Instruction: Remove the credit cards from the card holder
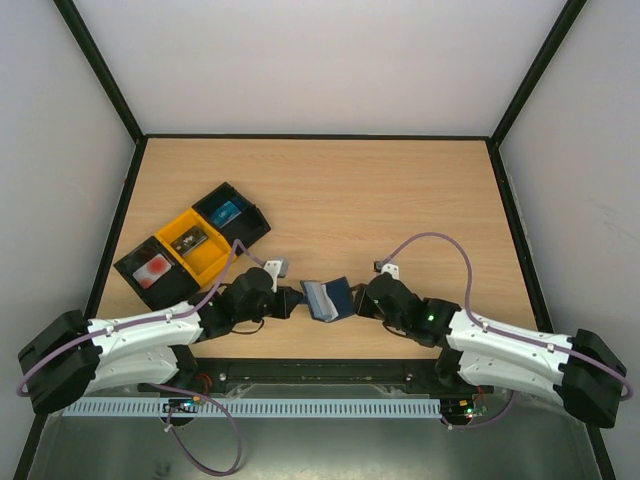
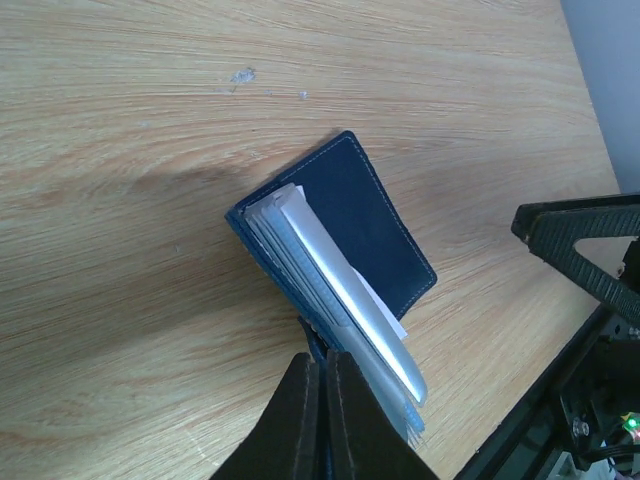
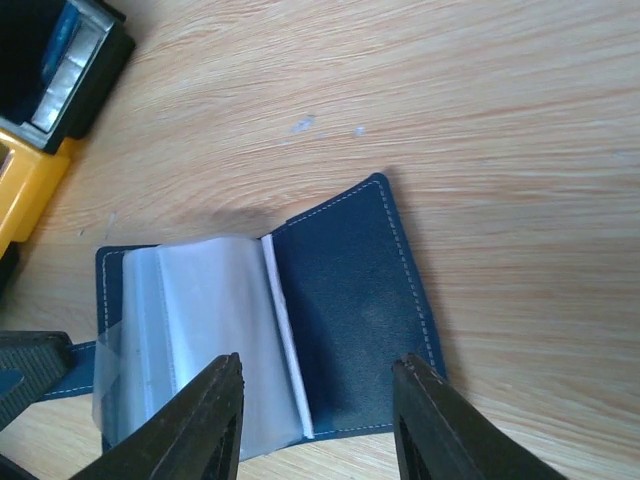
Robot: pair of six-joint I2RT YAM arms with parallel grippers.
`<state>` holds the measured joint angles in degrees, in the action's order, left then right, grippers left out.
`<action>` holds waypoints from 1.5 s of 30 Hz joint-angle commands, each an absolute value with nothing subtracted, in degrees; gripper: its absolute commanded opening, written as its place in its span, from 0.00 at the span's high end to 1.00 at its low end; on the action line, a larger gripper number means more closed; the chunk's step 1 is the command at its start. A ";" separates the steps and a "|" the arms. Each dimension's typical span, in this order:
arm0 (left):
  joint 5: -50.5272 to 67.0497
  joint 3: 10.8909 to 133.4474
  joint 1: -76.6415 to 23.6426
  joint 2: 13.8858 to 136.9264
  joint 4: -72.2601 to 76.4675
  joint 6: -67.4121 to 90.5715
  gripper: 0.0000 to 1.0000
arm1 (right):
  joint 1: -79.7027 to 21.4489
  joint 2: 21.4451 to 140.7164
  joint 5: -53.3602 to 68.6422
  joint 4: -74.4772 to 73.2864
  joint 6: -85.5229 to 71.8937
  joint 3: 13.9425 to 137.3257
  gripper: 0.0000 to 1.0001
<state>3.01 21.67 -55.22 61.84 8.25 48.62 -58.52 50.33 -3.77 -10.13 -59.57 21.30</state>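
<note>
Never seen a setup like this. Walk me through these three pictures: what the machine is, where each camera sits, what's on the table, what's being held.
Two robot arms are bolted at the table's near edge. One picture looks down from above; the others come from cameras on each wrist. On the wooden table lie a dark blue card holder, opened, with clear sleeves, and three small trays, two black and one yellow. The left gripper is shut on the card holder's edge. The right gripper is open, its fingers apart over the holder, gripping nothing.
</note>
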 commanded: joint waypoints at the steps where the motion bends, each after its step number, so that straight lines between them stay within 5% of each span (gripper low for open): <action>1: 2.65 20.62 -55.20 60.77 8.10 47.91 0.97 | -59.68 55.12 -1.62 -8.97 -55.81 25.85 0.57; 19: 0.88 20.35 -55.19 61.35 5.54 46.93 0.97 | -62.44 72.75 5.46 3.14 -51.30 28.81 0.23; 29: 1.22 19.92 -55.20 61.27 5.32 47.02 0.97 | -63.22 78.54 4.87 3.54 -50.76 29.85 0.20; 33: 1.23 19.53 -55.20 60.91 5.76 47.20 0.97 | -63.63 79.16 3.23 2.43 -50.47 30.39 0.23; 39: 1.14 19.12 -55.15 61.15 5.80 47.11 0.97 | -63.64 78.87 -1.05 -0.72 -50.76 30.21 0.48; 45: 1.38 18.89 -55.18 61.34 5.64 46.27 0.97 | -63.65 76.26 -6.83 -5.44 -52.62 29.25 0.60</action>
<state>1.50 19.53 -55.22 61.49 5.26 47.72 -63.24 78.48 -0.69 -0.67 -51.40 29.47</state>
